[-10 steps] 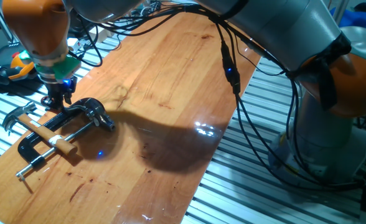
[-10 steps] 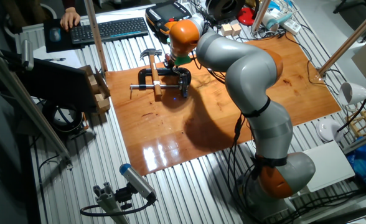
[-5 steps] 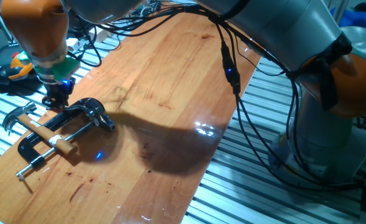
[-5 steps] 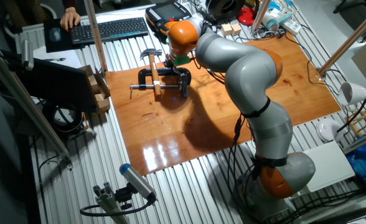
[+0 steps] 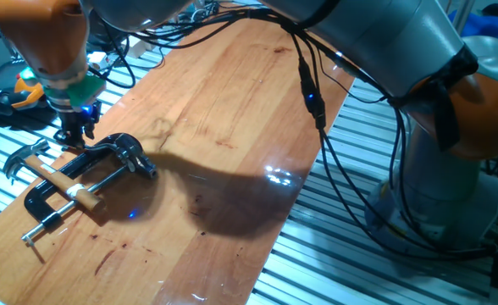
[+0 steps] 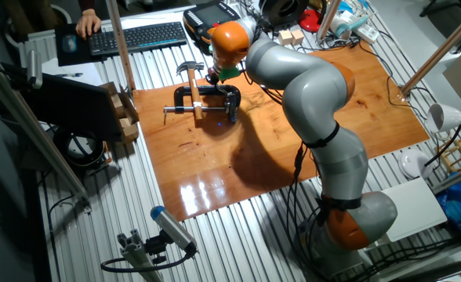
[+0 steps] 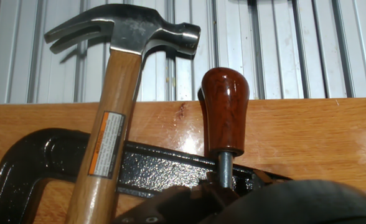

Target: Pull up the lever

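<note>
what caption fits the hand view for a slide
Reddish-brown lever knob upright beside the hammer, over the black clamp.

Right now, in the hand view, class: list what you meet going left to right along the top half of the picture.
Hammer claw → hammer face → reddish-brown knob on its thin metal stem, then bare ribbed metal surface.

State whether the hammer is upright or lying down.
Lying down. The hammer has its shaft across the black clamp frame and its head past the wooden board, over the ribbed metal surface.
</note>
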{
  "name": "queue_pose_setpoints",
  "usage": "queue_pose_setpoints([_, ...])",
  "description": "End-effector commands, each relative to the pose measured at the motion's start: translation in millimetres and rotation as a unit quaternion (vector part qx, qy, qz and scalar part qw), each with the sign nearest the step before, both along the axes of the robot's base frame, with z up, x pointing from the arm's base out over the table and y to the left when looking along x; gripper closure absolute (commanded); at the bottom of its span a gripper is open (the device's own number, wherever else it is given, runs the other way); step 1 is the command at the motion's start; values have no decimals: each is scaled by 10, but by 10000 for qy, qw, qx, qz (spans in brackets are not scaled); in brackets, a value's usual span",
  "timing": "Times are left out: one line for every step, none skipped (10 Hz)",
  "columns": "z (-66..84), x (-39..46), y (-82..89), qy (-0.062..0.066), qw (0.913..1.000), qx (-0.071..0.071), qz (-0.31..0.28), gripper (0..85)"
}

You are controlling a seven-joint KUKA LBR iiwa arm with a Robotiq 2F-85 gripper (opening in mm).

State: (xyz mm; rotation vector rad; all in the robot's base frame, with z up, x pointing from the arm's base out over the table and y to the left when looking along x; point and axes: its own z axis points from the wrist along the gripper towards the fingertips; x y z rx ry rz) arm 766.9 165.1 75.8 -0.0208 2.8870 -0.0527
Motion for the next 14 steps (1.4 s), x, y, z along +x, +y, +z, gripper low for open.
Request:
queue_pose_setpoints([16,3,0,35,10000,20,21,680])
queue_pose_setpoints([34,4,2,66,10000,17,35,680])
queue_pose_setpoints([52,9,1,97,9999,13,48,850])
queue_pose_setpoints([55,10,2,89,10000,-22,33,850])
queue_pose_setpoints([56,12,3,89,10000,-20,26,850])
queue_pose_setpoints([59,13,6,96,9999,-28,26,850])
queue_pose_setpoints([59,14,7,104,9999,-51,25,850])
queue_pose_setpoints([58,16,5,127,9999,-43,24,850])
queue_pose_setpoints([45,12,4,136,9999,-25,47,850])
queue_pose_setpoints([45,12,4,190,9998,15,68,850])
queue_pose_setpoints([45,12,4,282,9996,29,73,850])
queue_pose_setpoints([45,12,4,375,9992,0,99,850])
queue_pose_setpoints([45,12,4,460,9988,-7,134,850])
queue_pose_setpoints([45,12,4,516,9985,-34,192,850])
